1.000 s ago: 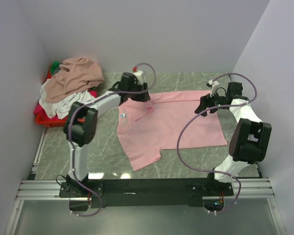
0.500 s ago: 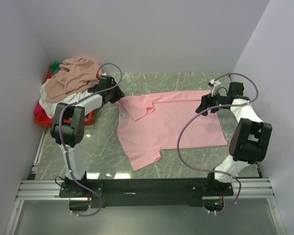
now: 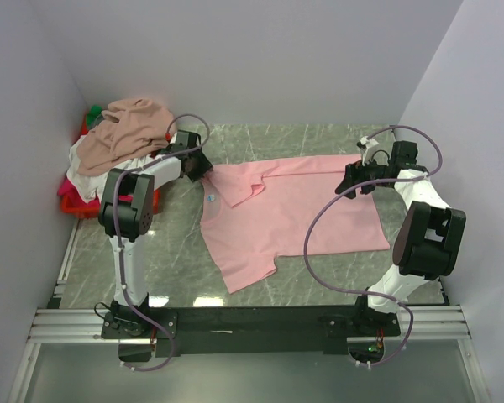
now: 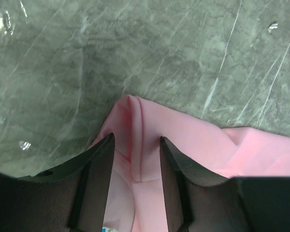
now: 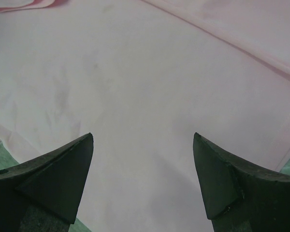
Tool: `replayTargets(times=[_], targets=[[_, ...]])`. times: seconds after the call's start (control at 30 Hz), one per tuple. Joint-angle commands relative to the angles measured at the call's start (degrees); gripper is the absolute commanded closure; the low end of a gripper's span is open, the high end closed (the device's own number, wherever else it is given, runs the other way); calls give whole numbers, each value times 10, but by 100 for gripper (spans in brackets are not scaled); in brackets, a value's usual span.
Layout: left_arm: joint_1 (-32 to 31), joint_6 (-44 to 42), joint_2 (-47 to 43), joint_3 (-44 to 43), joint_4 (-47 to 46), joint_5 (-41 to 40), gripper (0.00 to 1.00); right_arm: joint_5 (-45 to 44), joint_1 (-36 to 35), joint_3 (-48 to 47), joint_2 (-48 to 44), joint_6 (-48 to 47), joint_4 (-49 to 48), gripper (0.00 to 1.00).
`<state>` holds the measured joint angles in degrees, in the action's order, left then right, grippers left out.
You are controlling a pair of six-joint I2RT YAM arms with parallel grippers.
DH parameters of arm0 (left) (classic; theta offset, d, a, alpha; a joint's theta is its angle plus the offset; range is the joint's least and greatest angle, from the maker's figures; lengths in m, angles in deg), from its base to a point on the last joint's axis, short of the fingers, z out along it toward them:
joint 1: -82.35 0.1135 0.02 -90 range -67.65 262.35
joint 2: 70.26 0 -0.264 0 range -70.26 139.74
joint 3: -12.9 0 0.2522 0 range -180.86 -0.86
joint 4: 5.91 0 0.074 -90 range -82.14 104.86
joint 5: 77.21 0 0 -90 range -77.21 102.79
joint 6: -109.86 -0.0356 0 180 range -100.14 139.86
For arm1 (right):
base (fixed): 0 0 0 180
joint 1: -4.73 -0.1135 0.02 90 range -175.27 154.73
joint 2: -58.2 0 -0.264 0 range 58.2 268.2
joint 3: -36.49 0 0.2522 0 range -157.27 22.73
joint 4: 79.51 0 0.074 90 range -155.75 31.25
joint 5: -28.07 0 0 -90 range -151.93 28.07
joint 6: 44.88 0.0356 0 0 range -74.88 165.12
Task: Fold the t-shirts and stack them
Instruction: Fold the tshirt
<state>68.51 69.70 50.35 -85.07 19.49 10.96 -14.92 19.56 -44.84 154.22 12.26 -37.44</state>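
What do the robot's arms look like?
The left arm and right arm are white tubes with chunky black joints. A thin purple cable loops along each. The left gripper and right gripper have dark, pointed fingers.

Red basket [image 3: 74,205], left of the pink t-shirt [image 3: 286,214], shows only slivers under the heaped shirts [image 3: 126,126]; the pink t-shirt's neck label [image 3: 210,198] is too small to read.
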Motion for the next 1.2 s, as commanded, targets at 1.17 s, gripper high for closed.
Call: replayTargets(times=[1.17], targets=[[28, -133, 87, -154, -7, -14, 66, -82, 24, -49, 45, 48, -34, 10]])
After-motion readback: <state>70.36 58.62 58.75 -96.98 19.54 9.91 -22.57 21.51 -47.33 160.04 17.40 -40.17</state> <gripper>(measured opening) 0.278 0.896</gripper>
